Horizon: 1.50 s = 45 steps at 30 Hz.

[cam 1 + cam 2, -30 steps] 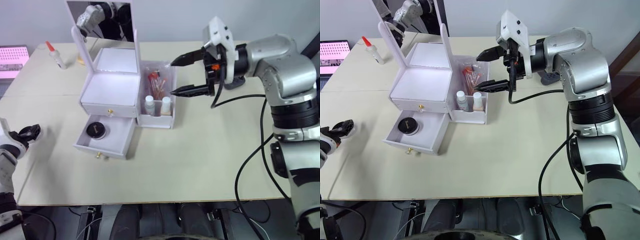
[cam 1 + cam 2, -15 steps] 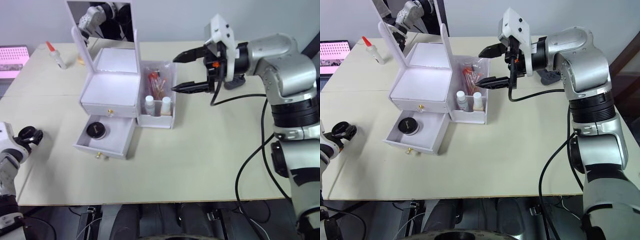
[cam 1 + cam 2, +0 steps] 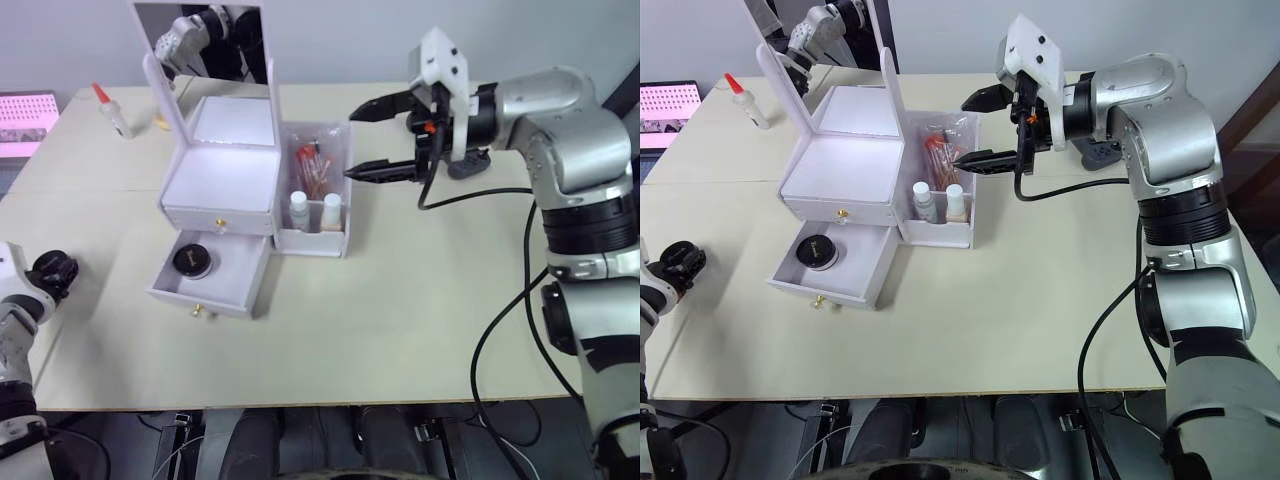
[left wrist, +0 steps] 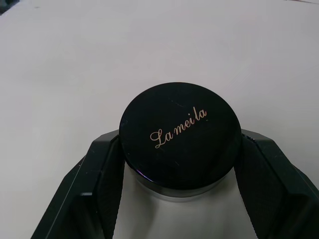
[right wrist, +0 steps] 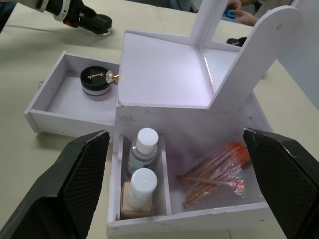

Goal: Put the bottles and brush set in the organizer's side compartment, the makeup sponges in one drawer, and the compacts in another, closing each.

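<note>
Left gripper [image 4: 174, 199] clamps a black compact [image 4: 180, 134] above the table [image 3: 400, 300]; right gripper [image 3: 385, 137] hangs spread apart beside the organizer [image 3: 225, 175]. Compact step: the next move likely calls for carrying it into the open drawer [image 3: 235, 280], beside the compact already there [image 3: 191, 260].

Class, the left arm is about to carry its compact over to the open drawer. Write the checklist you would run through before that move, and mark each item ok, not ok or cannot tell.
1. Compact held: the left pincer is shut on the black compact, a finger on each side. Ok.
2. Drawer open: the lower drawer is pulled out. Ok.
3. Room in the drawer: one compact in drawer sits at its left end, with bare floor beside it. Ok.
4. Upper drawer shut, so nothing overhangs the lower one. Ok.
5. Right pincer out of the way: open, up beside the side compartment, away from the drawer. Ok.
6. Sponges already stowed in the shut drawer: cannot tell.
</note>
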Each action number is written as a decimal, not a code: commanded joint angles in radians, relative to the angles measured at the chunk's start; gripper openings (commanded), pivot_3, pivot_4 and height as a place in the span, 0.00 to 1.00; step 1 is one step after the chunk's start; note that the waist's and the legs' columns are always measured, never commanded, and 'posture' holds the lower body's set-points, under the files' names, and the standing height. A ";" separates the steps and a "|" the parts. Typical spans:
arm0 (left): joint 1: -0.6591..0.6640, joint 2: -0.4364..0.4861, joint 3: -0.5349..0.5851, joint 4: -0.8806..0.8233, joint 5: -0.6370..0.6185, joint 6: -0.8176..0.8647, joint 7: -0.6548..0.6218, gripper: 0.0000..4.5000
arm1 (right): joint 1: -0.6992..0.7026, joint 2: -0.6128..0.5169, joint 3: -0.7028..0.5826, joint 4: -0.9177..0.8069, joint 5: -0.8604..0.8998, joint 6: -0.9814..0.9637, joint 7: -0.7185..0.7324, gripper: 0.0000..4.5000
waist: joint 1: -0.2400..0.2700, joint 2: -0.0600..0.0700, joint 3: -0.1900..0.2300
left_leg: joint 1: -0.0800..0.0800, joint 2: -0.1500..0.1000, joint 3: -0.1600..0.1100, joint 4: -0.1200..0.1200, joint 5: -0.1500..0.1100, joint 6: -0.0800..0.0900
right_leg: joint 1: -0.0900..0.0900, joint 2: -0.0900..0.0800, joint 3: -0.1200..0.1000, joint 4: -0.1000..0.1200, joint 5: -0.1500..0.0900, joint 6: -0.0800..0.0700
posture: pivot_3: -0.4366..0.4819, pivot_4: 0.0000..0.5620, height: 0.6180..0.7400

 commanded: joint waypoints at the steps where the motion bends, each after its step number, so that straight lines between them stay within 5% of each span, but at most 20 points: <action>1: 0.017 0.039 0.034 -0.125 -0.022 -0.032 -0.044 0.59 | -0.030 0.004 -0.025 -0.025 0.007 -0.012 -0.003 1.00 | 0.001 0.000 0.000 | 0.000 0.000 0.000 0.000 0.000 0.000 | 0.000 0.000 0.000 0.000 0.000 0.000 | 0.48 0.27 1.00; 6: 0.089 0.082 0.071 -0.352 -0.094 0.030 -0.146 0.59 | -0.031 0.016 -0.025 -0.015 0.007 -0.019 -0.001 1.00 | 0.000 0.000 0.000 | 0.000 0.000 0.000 0.000 0.000 0.000 | 0.000 0.000 0.000 0.000 0.000 0.000 | 0.48 0.27 1.00; 14: 0.232 0.182 0.077 -0.706 -0.287 0.085 -0.496 0.59 | -0.019 0.029 -0.027 -0.006 0.006 -0.031 -0.006 1.00 | 0.000 0.001 0.001 | 0.000 0.000 0.001 -0.001 0.000 0.000 | 0.000 -0.001 0.000 -0.002 -0.002 -0.004 | 0.48 0.27 1.00; 18: 0.241 0.282 -0.043 -0.791 -0.310 0.165 -0.624 0.59 | 0.001 0.022 -0.037 -0.031 0.018 -0.019 -0.012 1.00 | -0.001 0.001 0.001 | 0.000 0.000 0.001 -0.001 0.000 0.000 | 0.000 0.000 0.000 -0.002 -0.002 -0.004 | 0.48 0.27 1.00; 32: 0.009 0.245 -0.442 -0.714 -0.150 0.101 -0.715 0.59 | 0.069 -0.027 -0.089 -0.167 0.072 0.076 -0.060 1.00 | 0.000 0.001 0.001 | 0.000 0.001 0.000 -0.001 0.000 0.000 | 0.000 0.001 0.000 -0.001 0.000 -0.001 | 0.48 0.27 1.00; 45: -0.021 0.198 -0.511 -0.659 -0.068 0.098 -0.713 0.59 | 0.078 -0.051 -0.081 -0.189 0.109 0.108 -0.056 1.00 | 0.001 0.001 0.001 | -0.001 0.001 0.000 0.000 0.000 0.000 | 0.000 0.001 0.000 -0.001 0.000 0.000 | 0.48 0.27 1.00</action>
